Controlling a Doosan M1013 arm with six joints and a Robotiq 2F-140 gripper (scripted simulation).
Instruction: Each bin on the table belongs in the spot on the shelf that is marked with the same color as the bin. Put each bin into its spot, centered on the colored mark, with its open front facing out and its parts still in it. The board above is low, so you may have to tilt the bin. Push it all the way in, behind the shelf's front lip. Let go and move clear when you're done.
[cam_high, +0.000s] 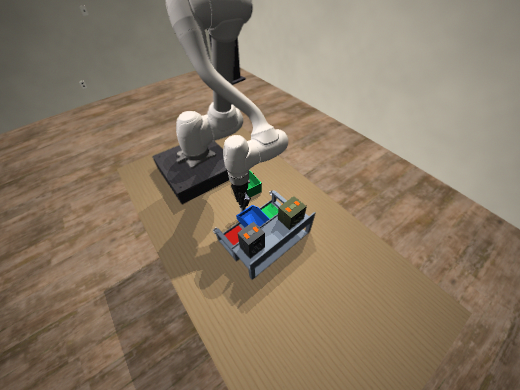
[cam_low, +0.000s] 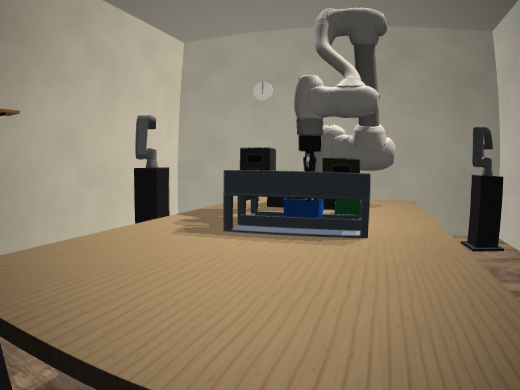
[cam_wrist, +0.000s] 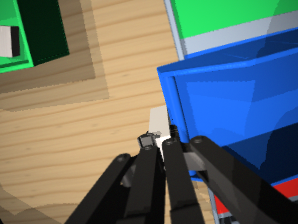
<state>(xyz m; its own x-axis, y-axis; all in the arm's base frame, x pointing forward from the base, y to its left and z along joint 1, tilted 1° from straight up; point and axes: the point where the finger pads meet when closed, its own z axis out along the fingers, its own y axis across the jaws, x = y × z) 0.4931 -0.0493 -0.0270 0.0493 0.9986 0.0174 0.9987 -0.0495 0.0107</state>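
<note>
Claw fully closed, holding nothing, pointed down at the table just outside the shelf's open side, toward the arm's base. In the wrist view, fingertips pressed together beside the blue bin's outer wall, close to its corner; whether touching cannot be told. Small pale block on the table right at the fingertips, against that wall.

Blue bin partly inside the shelf, between the red mark and the green mark, its outer end sticking out past the shelf edge toward the claw. From the exterior view, blue bin seen through the shelf's lower opening, right of center, with a green patch to its right; whether mark or bin cannot be told.

Green bin on the table between base and shelf, well outside the shelf, partly hidden by the arm's wrist. In the wrist view, green bin at upper left, a white part inside it.

Two dark boxes on the shelf's top board: one over the red mark's end, one over the green mark's end, each with orange spots on top.
</note>
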